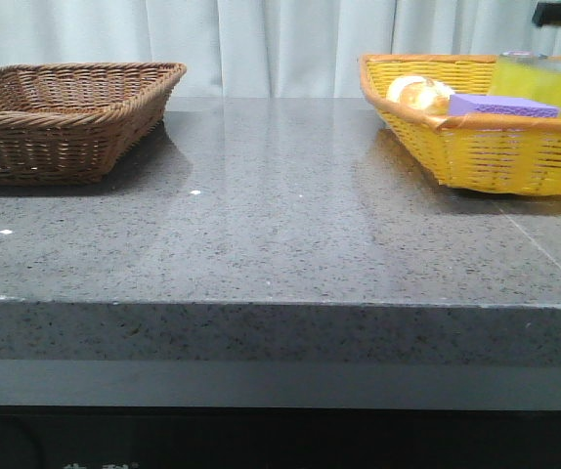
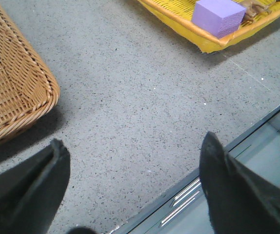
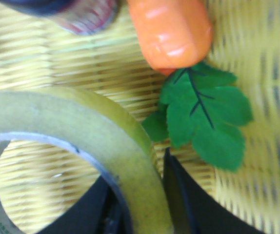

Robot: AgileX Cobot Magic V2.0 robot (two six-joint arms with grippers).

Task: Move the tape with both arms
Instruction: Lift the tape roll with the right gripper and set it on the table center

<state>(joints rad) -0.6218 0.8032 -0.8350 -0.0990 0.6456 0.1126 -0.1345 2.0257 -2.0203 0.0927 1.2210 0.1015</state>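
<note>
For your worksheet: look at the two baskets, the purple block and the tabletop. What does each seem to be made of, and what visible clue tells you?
Brown basket: woven wicker or rattan, matte, visible strands.
Yellow basket: similar weave, possibly plastic or dyed; unclear.
Purple block: looks like foam sponge, matte, soft square edges.
Tabletop: speckled grey stone or composite, polished; it reflects the baskets faintly.

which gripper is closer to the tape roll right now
Right. The right gripper straddles the tape roll's wall inside the yellow basket. The left gripper hangs open above bare table, apart from it.
</note>
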